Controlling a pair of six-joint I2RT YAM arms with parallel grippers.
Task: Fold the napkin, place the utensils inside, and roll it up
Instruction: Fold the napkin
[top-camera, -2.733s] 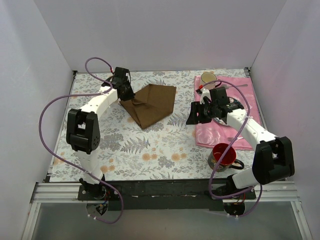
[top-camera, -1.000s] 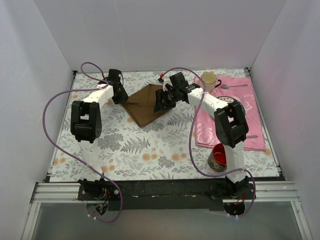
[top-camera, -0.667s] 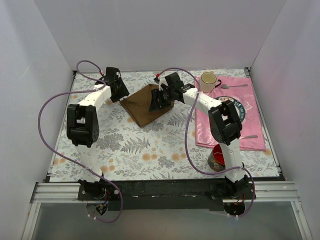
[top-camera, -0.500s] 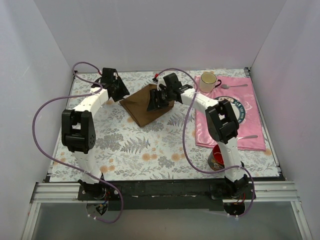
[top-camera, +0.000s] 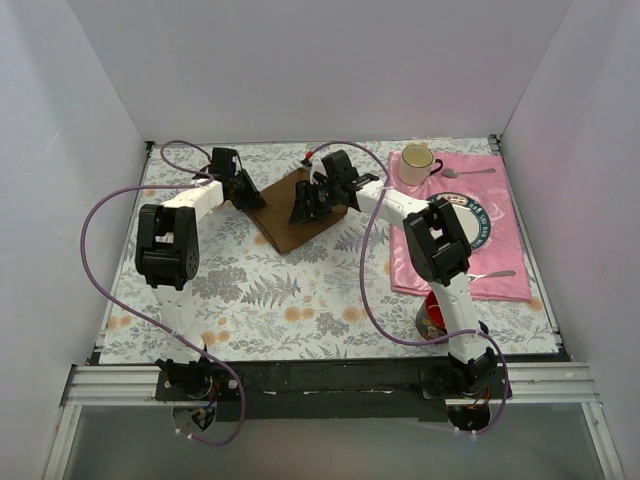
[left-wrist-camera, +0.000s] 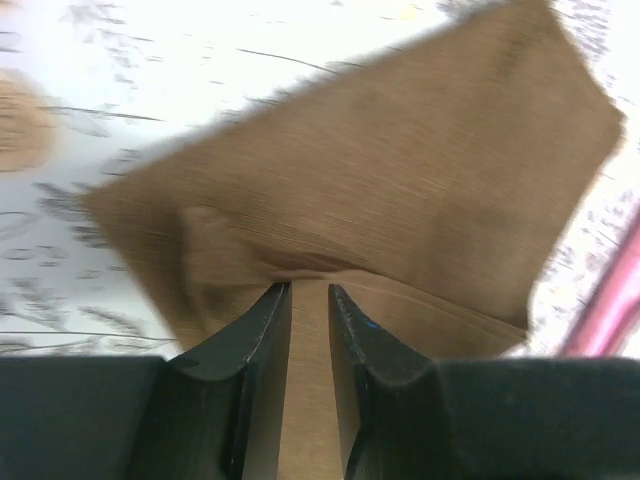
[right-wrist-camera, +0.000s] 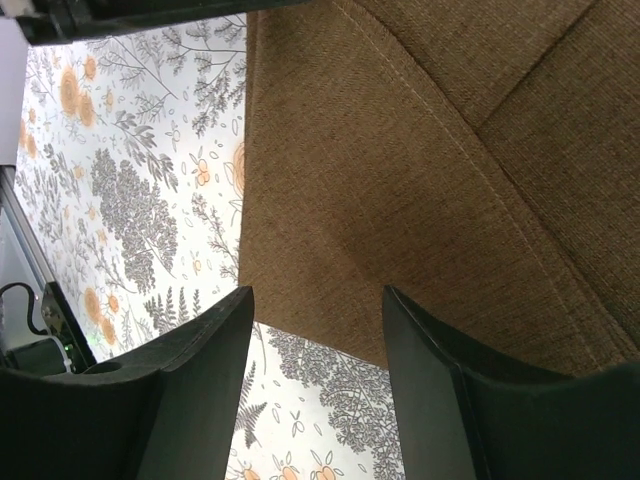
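Observation:
The brown napkin lies partly folded at the back middle of the floral tablecloth. My left gripper is at its left corner; in the left wrist view the gripper is shut on a fold of the napkin, with cloth filling the narrow gap. My right gripper hovers over the napkin's middle. In the right wrist view the gripper is open and empty, above the napkin's lower edge. The gold-bowled spoon is not visible.
A pink placemat at the right carries a plate, a cream cup, a silver spoon and a silver fork. A red mug stands behind the right arm's base. White walls enclose the table.
My right arm swung from the placemat to over the napkin and edged left, staying open. My left gripper shifted a little at the napkin's left corner, and the napkin drew in narrower.

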